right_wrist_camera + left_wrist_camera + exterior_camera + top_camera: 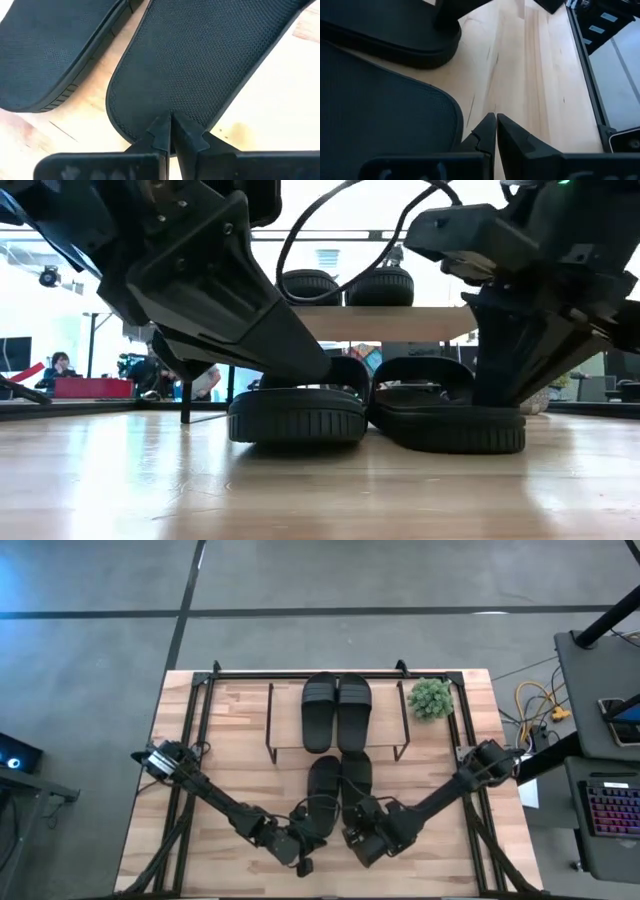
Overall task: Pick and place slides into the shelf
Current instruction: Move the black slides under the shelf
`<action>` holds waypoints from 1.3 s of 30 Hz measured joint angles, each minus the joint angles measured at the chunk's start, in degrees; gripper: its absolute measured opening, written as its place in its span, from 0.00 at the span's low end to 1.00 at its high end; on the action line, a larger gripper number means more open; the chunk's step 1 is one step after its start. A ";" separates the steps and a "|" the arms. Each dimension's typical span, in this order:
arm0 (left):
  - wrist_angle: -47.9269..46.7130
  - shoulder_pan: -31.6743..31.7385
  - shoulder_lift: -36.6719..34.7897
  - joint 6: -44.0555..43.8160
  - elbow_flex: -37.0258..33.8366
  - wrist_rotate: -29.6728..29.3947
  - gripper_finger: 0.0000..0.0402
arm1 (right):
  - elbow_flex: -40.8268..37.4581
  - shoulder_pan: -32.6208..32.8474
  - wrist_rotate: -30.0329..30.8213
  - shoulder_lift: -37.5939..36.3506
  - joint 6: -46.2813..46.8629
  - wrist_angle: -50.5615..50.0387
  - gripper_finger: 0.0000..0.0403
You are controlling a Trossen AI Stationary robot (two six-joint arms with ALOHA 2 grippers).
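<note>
No text, label, brand, number or sign can be read in any view. Nothing legible is seen on the slides (337,712) or the shelf (400,322).

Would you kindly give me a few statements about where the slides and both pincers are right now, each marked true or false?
1. Two slides lie on top of the shelf. True.
2. The other two slides lie side by side on the table in front of the shelf. True.
3. The left pincer is wide open. False: its fingers are closed together.
4. The right pincer hovers over the plant. False: it is at the heel of a slide on the table.
</note>
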 joint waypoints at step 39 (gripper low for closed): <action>-5.60 6.66 -0.81 9.88 -1.07 2.55 0.00 | 4.65 7.40 0.39 -1.90 6.43 -0.60 0.03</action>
